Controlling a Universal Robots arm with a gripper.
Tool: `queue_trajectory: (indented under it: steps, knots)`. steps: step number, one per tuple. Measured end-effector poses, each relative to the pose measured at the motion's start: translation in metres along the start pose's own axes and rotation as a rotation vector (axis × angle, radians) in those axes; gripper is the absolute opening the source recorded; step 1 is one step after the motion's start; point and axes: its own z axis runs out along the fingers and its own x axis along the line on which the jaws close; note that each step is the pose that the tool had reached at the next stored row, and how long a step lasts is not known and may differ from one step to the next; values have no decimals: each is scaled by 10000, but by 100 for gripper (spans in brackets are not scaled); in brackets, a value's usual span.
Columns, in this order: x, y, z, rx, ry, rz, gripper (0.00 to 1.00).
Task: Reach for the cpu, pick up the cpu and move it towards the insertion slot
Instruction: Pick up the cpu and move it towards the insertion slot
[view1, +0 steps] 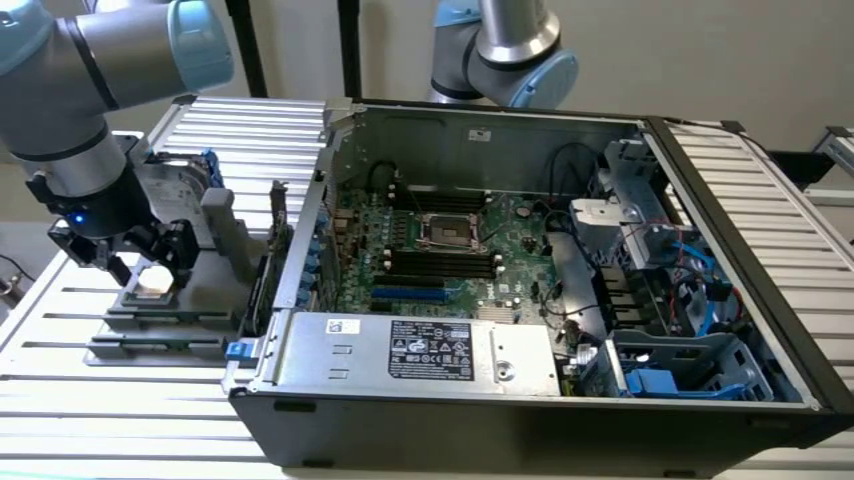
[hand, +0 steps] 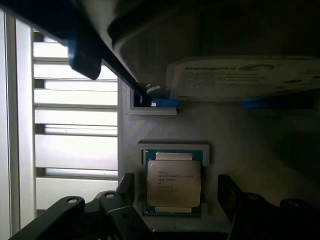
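The cpu (hand: 173, 182) lies flat in a grey holder (hand: 250, 150) outside the computer case (view1: 534, 420), exposing opposite edges. The gripper (hand: 175, 197) straddles it, jaws apart. The insertion slot (view1: 445, 232) sits inside the case.

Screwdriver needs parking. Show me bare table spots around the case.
Bare slats of the table lie in front of the grey fixture beside the case, and along the case's side at the exterior view's right. Crowded: the fixture, where the gripper hangs over the cpu.
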Motion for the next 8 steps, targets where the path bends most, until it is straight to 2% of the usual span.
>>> queue_trajectory:
  steps: [4,6,7,8]
  knots:
    - [1,1,0,-1,0,9,77]
    - [2,2,0,0,0,12,75]
    - [2,2,0,1,0,14,68]
    - [2,1,-1,2,0,15,68]
